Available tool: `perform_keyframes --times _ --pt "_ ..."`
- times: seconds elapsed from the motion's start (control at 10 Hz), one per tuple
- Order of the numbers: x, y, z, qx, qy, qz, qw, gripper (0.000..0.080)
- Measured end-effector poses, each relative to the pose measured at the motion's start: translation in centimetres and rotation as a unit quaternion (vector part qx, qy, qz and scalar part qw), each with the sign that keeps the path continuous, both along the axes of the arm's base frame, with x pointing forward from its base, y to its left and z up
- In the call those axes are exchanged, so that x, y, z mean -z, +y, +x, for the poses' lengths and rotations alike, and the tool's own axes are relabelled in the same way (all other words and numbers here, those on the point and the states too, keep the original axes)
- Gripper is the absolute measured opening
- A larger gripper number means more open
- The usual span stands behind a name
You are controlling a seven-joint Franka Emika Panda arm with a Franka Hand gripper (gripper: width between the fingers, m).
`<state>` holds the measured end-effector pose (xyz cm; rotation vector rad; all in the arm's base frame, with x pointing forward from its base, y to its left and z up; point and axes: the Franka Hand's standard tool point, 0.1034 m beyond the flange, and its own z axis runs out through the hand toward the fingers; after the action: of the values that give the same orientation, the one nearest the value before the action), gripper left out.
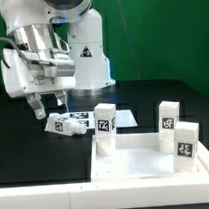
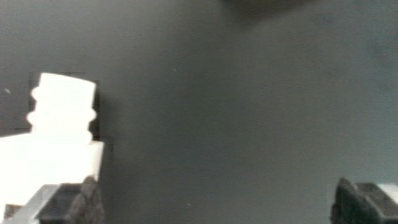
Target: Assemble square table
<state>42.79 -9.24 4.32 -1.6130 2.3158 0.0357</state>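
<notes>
- The square table top (image 1: 146,162) lay flat at the near edge of the black table surface (image 1: 142,95), towards the exterior view's right; its raised rim formed a shallow white tray.
- Three legs stood upright at the top: one leg (image 1: 105,125) at its far corner on the exterior view's left, a second leg (image 1: 168,117) at the far side on the right, and a third leg (image 1: 186,144) nearer the camera on the right (whether each sat inside the rim or just behind it could not be told).
- A fourth leg (image 1: 66,123) lay on its side on the black surface, just beyond the top's left far corner, tags facing up.
- The gripper (image 1: 48,102) hung just above the lying leg's left end, jaws spread wide and holding nothing.
- In the wrist view, both fingers (image 2: 57,203) framed bare dark surface, with a white stepped part (image 2: 63,130) beside one finger (contact could not be told).
- Open black surface lay behind the legs, up to the green wall (image 1: 158,34).
</notes>
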Motion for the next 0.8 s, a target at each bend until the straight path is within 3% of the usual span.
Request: perform_keyframes --times 0.1,0.5,0.8 --pt "0.5 -0.3 0.0 -0.032 0.027 -0.010 0.999 0.0649" --pt "-0.4 0.5 0.6 -0.126 0.028 -0.001 0.992 0.0649" --pt "-0.6 0.0 0.7 -0.112 0.021 -0.017 0.993 0.0649"
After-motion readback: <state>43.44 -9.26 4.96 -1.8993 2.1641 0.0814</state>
